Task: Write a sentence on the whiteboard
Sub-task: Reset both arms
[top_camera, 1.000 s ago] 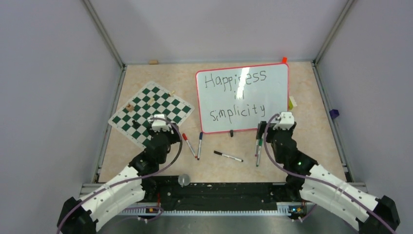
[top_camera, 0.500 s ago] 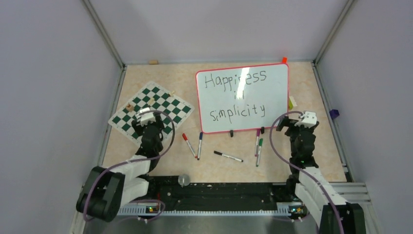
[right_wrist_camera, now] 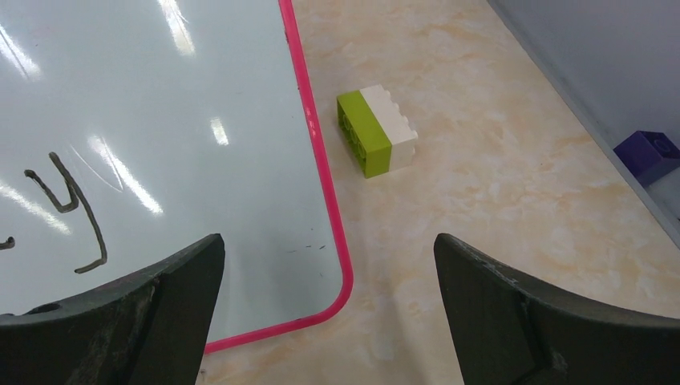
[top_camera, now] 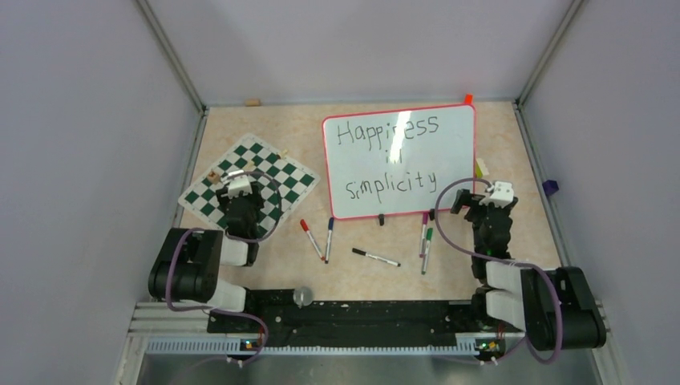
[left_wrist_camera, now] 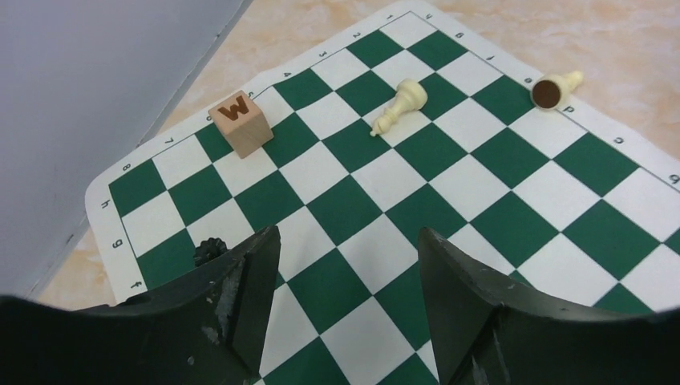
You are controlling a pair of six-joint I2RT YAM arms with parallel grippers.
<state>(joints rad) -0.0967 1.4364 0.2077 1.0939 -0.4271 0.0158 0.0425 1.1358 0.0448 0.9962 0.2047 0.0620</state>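
On the bench (top_camera: 353,277), just by the right claw (right_wrist_camera: 327,245), the whiteboard (top_camera: 398,160) lies flat with words on it. It looks stiff, light and slippery, so grab its red edge. The right claw and left claw (left_wrist_camera: 349,241) are open, holding nothing.

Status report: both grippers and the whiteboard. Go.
Left gripper open, empty, above chess mat. Right gripper open, empty, above near right corner of whiteboard. Writing on it. Five markers loose in front, none held.
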